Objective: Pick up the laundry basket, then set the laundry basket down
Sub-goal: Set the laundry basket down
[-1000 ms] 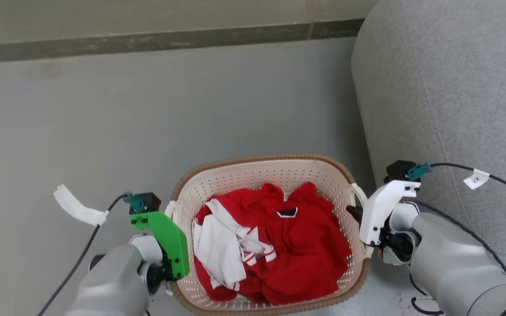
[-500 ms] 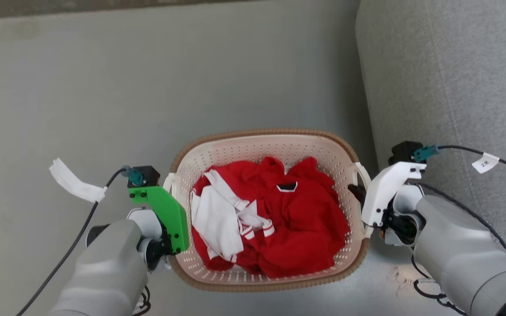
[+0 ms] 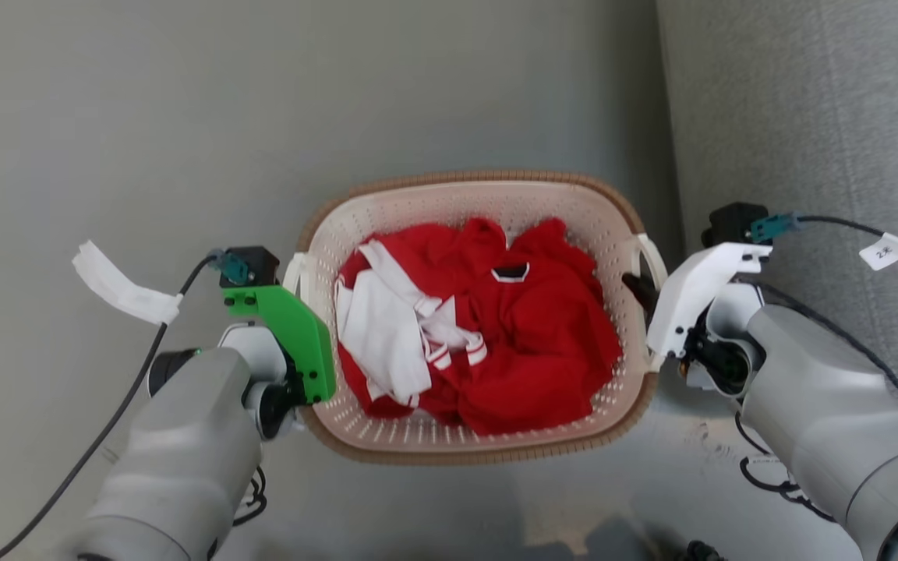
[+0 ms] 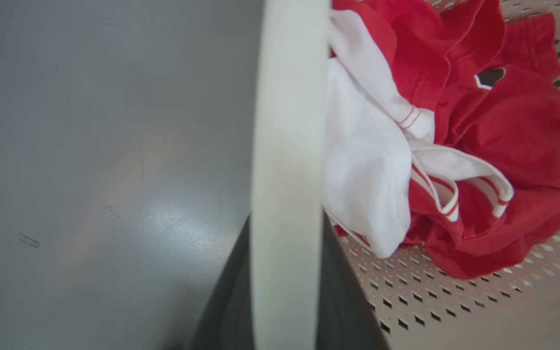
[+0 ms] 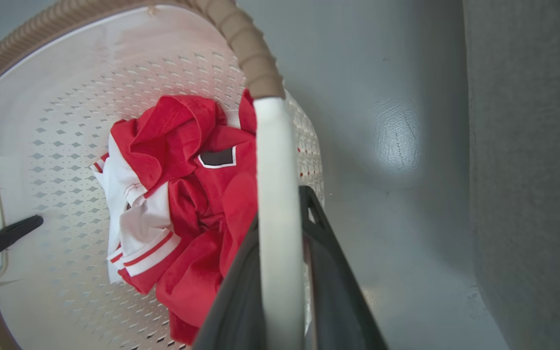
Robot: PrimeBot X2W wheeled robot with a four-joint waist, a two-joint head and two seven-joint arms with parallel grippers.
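Note:
The laundry basket [image 3: 488,181], cream perforated plastic with a brown woven-look rim, lies between my two arms and holds crumpled red and white clothes [image 3: 511,343]. My left gripper [image 3: 301,308] sits under its green mount at the basket's left handle [image 3: 291,273]. In the left wrist view the dark fingers [image 4: 348,301] are shut on either side of that white handle [image 4: 287,146]. My right gripper [image 3: 642,290] is shut on the right handle [image 5: 272,170], with one finger [image 5: 323,243] on each side. A shadow on the floor lies apart from the basket.
A grey sofa [image 3: 807,117] rises close along the right, beside my right forearm. Grey floor [image 3: 184,117] stretches ahead and to the left. A white tag [image 3: 118,284] hangs on the left arm's cable, and loose black cables [image 3: 768,475] trail near the right arm.
The whole head view has shifted: the baseboard strip has left the top edge. The basket and both grippers now sit higher in the picture. Both grippers keep their hold on the handles.

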